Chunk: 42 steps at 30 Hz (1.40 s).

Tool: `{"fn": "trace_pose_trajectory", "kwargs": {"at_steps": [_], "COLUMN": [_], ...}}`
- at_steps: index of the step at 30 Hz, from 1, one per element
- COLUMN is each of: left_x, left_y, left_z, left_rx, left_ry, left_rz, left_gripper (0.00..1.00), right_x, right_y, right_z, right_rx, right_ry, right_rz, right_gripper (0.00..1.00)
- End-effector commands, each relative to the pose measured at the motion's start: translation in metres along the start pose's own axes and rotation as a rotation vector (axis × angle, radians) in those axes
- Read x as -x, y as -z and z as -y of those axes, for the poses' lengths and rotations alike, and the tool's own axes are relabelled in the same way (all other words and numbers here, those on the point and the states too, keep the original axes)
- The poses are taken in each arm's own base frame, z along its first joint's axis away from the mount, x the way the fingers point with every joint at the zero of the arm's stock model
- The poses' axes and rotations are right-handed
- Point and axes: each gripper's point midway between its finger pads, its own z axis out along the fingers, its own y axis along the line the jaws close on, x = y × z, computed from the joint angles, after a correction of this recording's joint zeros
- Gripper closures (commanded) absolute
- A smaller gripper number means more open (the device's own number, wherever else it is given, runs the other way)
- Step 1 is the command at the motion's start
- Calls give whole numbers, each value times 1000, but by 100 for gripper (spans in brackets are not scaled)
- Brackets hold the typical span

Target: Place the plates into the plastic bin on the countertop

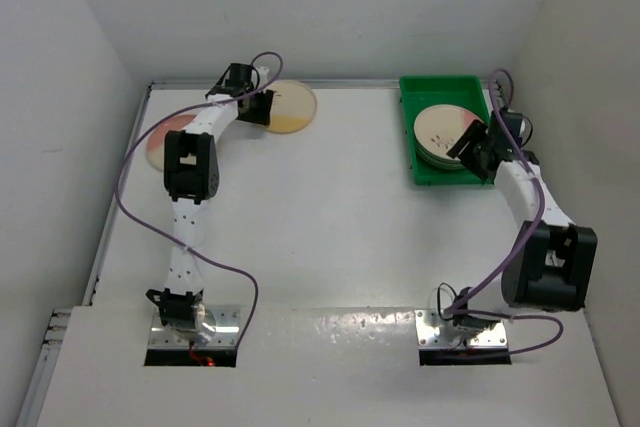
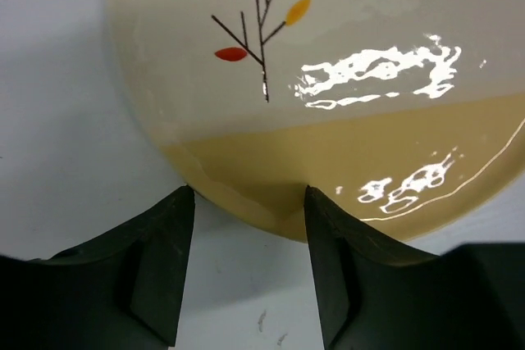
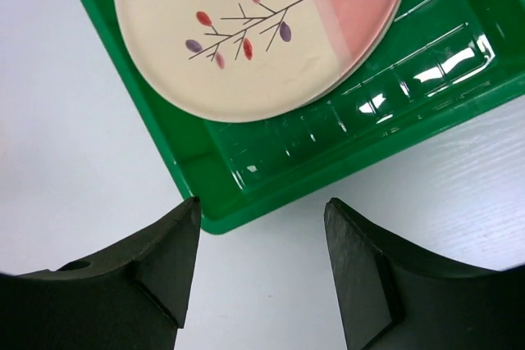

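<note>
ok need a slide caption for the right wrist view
Open right gripper hovers by a corner of the green bin; a pink-sectioned plate lies inside.

You have a bright green bin point(image 3: 369, 120) on a glossy white tabletop point(image 1: 320, 217). The top plate point(image 3: 230, 6) in it is cream with a pink section, and its dark sprig carries red, pink and purple leaves. The far plate point(image 2: 369, 145) is cream and yellow, with red and yellow leaves on its sprig. The left plate point(image 1: 155, 147) shows pink.
</note>
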Motion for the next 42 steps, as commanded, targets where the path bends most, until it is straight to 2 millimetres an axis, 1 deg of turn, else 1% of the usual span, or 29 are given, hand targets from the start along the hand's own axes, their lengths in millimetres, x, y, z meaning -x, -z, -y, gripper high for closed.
{"fn": "trace_pose_trajectory", "kwargs": {"at_steps": [1, 2, 3, 5, 6, 7, 8, 10, 11, 13, 14, 15, 16, 17, 22, 23, 25, 26, 28, 31, 32, 33, 34, 35, 37, 38, 40, 41, 42], "left_x": [-9, -12, -22, -27, -36, -40, -59, -84, -107, -113, -135, -124, -129, -132, -139, -151, -162, -174, -184, -188, -188, -188, -184, -188, -183, -183, -167, -143, -130], "left_y": [-16, -18, -24, -23, -26, -25, -24, -25, -20, 2, 11, 27, 33, 39, 49, 44, 50, 47, 56, 60, 60, 60, 57, 56, 55, 55, 61, 73, 81], "left_z": [-10, -10, -8, 0, -1, 6, 9, 33, 43, 64, 66, 71, 78, 73, 57, 56, 60, 71, 79, 85, 85, 85, 85, 85, 85, 89, 98, 104, 112], "left_rx": [67, 66, 41, 16, 12, -6, -35, -151, -208, -293, -303, -290, -297, -260, -153, -152, -206, -276, -331, -349, -349, -349, -347, -351, -350, -369, -414, -425, -446], "left_ry": [0, -11, -27, -58, -85, -107, -120, -255, -313, -529, -598, -678, -787, -821, -700, -680, -623, -585, -548, -511, -511, -511, -513, -509, -510, -502, -510, -527, -528], "left_rz": [-17, -29, -64, -95, -121, -140, -199, -262, -319, -337, -393, -375, -388, -414, -486, -533, -602, -628, -671, -676, -676, -676, -666, -683, -680, -675, -616, -534, -474], "left_gripper": [43, 46, 54, 65, 73, 94, 100, 100, 100, 100, 100, 100, 100, 96, 78, 74, 68, 66, 64, 64, 68, 80, 85, 99, 100, 100, 100, 100, 100], "right_x": [7, 11, 14, 19, 23, 24, 28, 28, 28, 24, 23, 24, 21, 21, 10, 10, 7, 4, 0, -11, -17, -23, -28, -39, -56, -72, -99, -119, -128], "right_y": [18, 22, 24, 30, 32, 34, 37, 39, 40, 41, 42, 44, 45, 47, 54, 57, 61, 62, 65, 67, 67, 68, 67, 65, 60, 56, 43, 49, 47], "right_z": [0, -4, -6, -12, -17, -18, -24, -29, -32, -38, -40, -42, -45, -48, -63, -65, -68, -72, -75, -81, -84, -90, -93, -100, -113, -123, -143, -159, -164], "right_rx": [4, 15, 22, 36, 47, 45, 58, 64, 68, 72, 72, 76, 76, 80, 107, 111, 114, 119, 125, 135, 137, 151, 162, 189, 243, 291, 365, 436, 454], "right_ry": [39, 46, 55, 67, 75, 74, 86, 107, 117, 156, 170, 179, 202, 218, 297, 304, 327, 348, 376, 428, 444, 463, 473, 485, 486, 482, 513, 544, 565], "right_rz": [44, 58, 73, 95, 107, 111, 125, 129, 132, 132, 134, 141, 141, 146, 154, 159, 169, 170, 165, 148, 141, 134, 123, 102, 48, -7, -103, -171, -200], "right_gripper": [39, 39, 39, 39, 39, 39, 39, 39, 39, 39, 39, 39, 39, 39, 38, 38, 38, 38, 38, 38, 38, 38, 36, 35, 31, 30, 25, 24, 20]}}
